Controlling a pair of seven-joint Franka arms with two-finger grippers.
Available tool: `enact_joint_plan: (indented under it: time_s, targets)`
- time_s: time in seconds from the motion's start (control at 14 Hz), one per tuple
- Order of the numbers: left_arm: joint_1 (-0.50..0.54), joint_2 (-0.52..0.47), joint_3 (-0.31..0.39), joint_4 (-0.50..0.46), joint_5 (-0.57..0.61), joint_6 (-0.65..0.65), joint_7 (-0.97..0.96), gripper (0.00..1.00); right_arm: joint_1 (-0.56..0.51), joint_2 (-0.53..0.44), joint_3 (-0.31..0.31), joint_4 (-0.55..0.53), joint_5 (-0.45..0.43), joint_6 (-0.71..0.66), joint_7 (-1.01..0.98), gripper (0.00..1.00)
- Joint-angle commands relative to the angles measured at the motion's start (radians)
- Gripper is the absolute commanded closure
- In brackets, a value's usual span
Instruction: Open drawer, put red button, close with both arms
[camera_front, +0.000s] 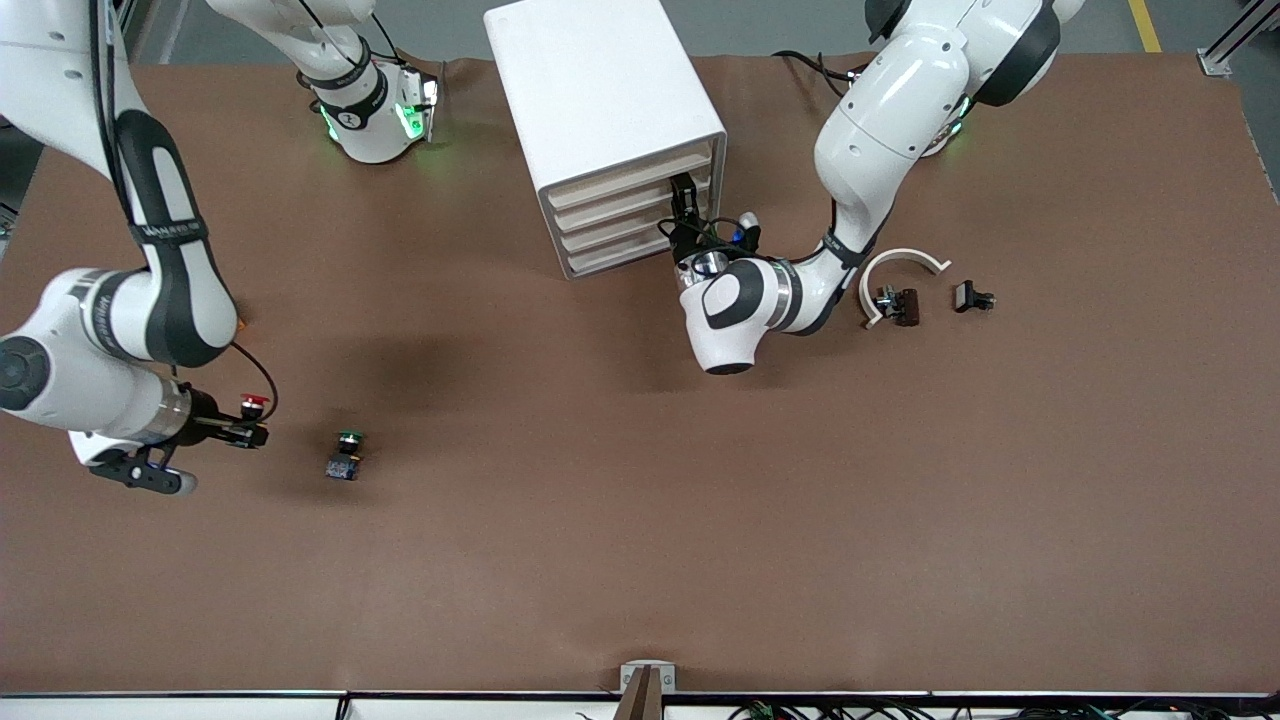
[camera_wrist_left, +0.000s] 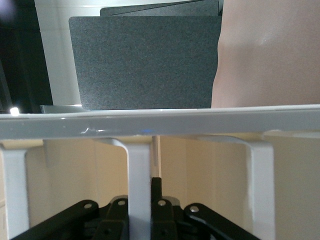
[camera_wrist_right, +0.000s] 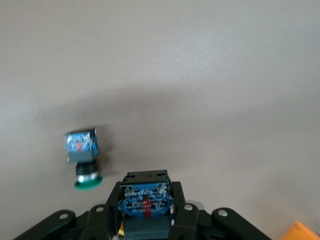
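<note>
A brown bench (camera_front: 640, 520) is seen from above, with a white cabinet (camera_front: 600, 90) standing at its end nearest the arm bases. The left end effector (camera_front: 686, 222) is pressed against the cabinet front, its fingers closed together on a white handle post (camera_wrist_left: 139, 185) at the edge of the drawer fronts; which of the four drawers the post belongs to cannot be told, and the top drawer (camera_front: 632, 172) is seen fully shut. The right end effector (camera_front: 243, 432) is held in the air over the bench toward the right arm's end, clamped on the red button (camera_front: 254, 403), whose red cap shows just above the fingers. The green button (camera_front: 346, 453) is lying on its side on the bench just beside it. A cream curved piece (camera_front: 898, 276) and two small dark parts are lying on the bench toward the left arm's end. The opening step is judged to be in hand: a grip has been made but nothing has been pulled. The next move calls for a straight pull along the drawer's run, so the cabinet is not dragged, after which the red button can be carried over and lowered into the tray
</note>
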Motion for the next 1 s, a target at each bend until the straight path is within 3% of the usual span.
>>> enact_joint_plan:
  time_s: [0.0, 0.36, 0.64, 0.93]
  targets:
    - [0.018, -0.021, 0.001, -0.016, -0.014, 0.005, 0.009, 0.99, -0.014, -0.094, 0.01, -0.019, 0.003, -0.081, 0.036, 1.0]
    - [0.064, -0.018, 0.008, -0.001, -0.016, 0.011, 0.007, 0.97, 0.058, -0.221, 0.018, 0.014, 0.001, -0.271, 0.266, 1.0]
    - [0.108, -0.011, 0.01, 0.025, -0.018, 0.016, 0.009, 0.95, 0.138, -0.224, 0.018, 0.097, 0.007, -0.374, 0.464, 1.0]
    - [0.163, -0.01, 0.012, 0.061, -0.048, 0.022, 0.01, 0.93, 0.239, -0.226, 0.021, 0.136, 0.078, -0.426, 0.715, 1.0]
